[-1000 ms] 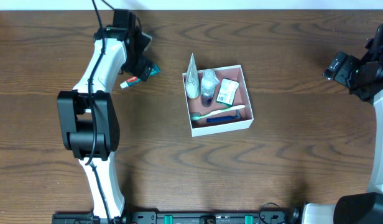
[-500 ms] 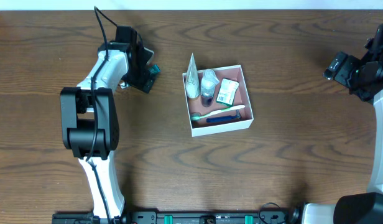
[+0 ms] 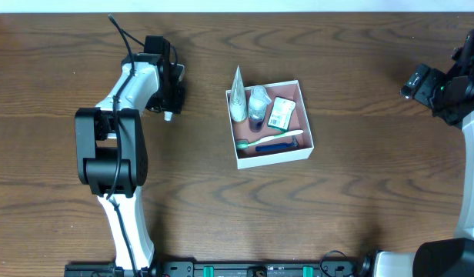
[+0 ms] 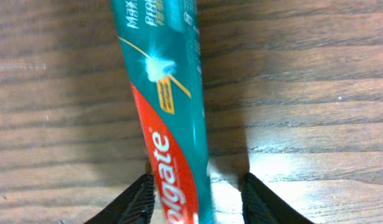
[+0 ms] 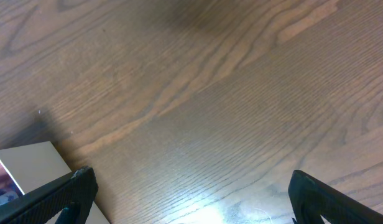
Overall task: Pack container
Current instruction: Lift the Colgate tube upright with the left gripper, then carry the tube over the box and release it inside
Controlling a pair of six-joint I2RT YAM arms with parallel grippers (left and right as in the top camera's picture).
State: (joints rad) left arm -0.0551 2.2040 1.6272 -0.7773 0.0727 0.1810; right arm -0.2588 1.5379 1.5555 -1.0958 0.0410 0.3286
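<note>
The container (image 3: 275,158), a white-walled square box with a pink floor, sits mid-table. It holds a white tube (image 3: 238,98), a small clear bottle (image 3: 258,105), a green-and-white packet (image 3: 282,112) and a toothbrush (image 3: 269,139). My left gripper (image 3: 172,94) points down over a red-and-teal toothpaste tube (image 4: 170,112) lying on the wood to the box's left. Only the tube's white cap (image 3: 168,116) peeks out overhead. In the left wrist view the gripper (image 4: 198,184) straddles the tube: the left finger touches it, and a gap shows before the right finger. My right gripper (image 5: 191,193) is open and holds nothing.
The right arm (image 3: 445,92) hovers at the table's far right edge, well away from the box. A corner of the container (image 5: 30,167) shows at the lower left of the right wrist view. Bare wood lies around the box.
My left gripper has shifted over the toothpaste tube, covering it from above, and its jaws have narrowed around the tube. The right arm and the box contents have not moved.
</note>
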